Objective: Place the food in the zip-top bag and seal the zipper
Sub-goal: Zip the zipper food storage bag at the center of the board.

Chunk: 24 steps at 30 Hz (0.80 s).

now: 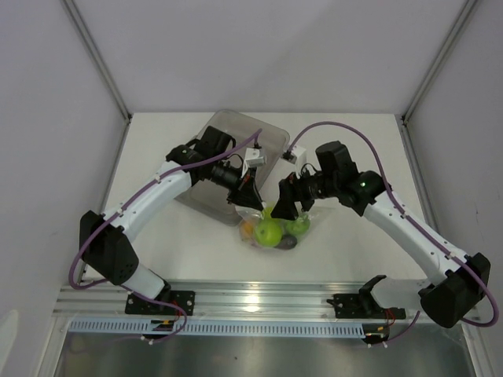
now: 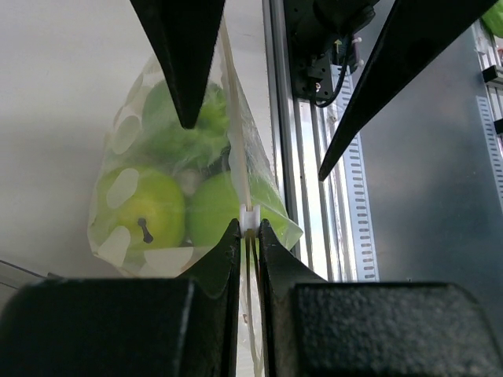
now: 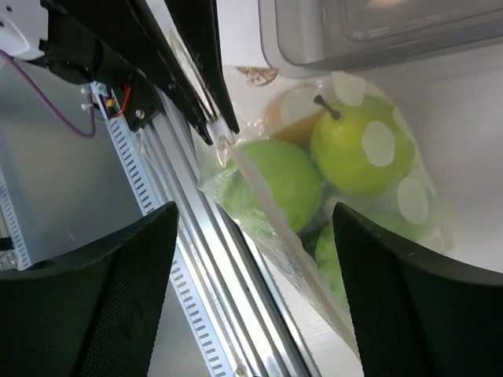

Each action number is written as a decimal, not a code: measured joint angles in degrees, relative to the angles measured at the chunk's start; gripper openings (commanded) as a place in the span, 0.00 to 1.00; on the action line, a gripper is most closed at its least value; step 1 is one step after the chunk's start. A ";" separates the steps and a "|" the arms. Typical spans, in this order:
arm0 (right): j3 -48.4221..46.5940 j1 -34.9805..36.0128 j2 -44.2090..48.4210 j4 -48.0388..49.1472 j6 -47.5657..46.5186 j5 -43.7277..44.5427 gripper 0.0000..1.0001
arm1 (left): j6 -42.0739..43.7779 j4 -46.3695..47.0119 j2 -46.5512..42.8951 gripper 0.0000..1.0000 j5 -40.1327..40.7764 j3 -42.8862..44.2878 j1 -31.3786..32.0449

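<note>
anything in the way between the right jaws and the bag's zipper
Nothing visible. The zipper runs through the gap of the open right jaws, with only air on either side. The left jaws pinch the same strip further along, not in between.

Left hand [image 2: 250, 229] pinched shut, right hand [image 3: 253, 212] spread wide, both arms reaching inward.
</note>
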<state>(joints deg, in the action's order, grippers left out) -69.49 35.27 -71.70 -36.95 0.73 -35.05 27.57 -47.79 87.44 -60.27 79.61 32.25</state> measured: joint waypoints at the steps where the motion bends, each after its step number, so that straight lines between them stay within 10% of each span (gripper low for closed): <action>1: 1.09 0.31 0.20 0.13 -0.04 -0.17 0.78 | 0.00 -0.02 0.00 0.01 0.02 0.00 0.00; 6: 4.48 2.71 0.50 0.90 -0.37 0.90 0.68 | 0.00 -0.37 0.04 0.01 -0.02 0.00 0.04; 12: 5.01 3.98 0.83 3.26 -1.01 5.33 0.07 | 0.00 -0.46 0.04 0.01 -0.09 0.00 0.07; 24: 5.05 4.74 0.98 4.63 0.20 11.04 0.00 | -0.02 0.33 0.17 0.01 2.01 0.02 0.11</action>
<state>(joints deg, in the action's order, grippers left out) -64.45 40.01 -70.72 -32.32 0.93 -24.01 27.55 -47.46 87.61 -58.26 79.64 32.36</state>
